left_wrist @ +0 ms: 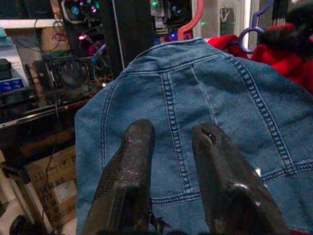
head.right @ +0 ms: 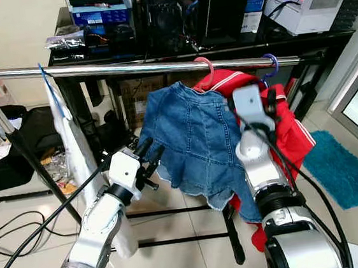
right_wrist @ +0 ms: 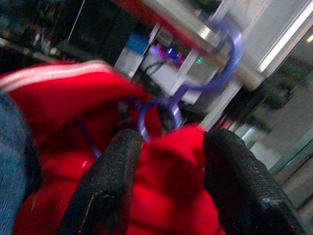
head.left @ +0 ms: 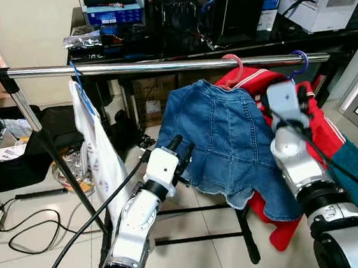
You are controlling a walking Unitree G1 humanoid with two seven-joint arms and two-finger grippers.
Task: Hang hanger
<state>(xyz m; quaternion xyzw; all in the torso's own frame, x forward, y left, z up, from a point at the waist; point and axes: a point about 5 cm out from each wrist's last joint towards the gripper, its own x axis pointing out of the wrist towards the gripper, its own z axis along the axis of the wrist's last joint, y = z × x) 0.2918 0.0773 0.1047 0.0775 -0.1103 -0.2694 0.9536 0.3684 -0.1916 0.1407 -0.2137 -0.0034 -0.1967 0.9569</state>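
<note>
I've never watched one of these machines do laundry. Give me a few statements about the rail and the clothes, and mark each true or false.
1. The denim garment hangs from a pink hanger on the metal rail. True.
2. The red garment lies on the floor. False: it hangs from a purple hanger hooked over the rail.
3. The right end effector is open, a finger on each side of the red fabric below the purple hook. True.
4. The left end effector grips the white garment. False: it is open, pointing at the denim.

Both arms raised, left pincer [left_wrist: 171,161] and right pincer [right_wrist: 164,181] parted.
</note>
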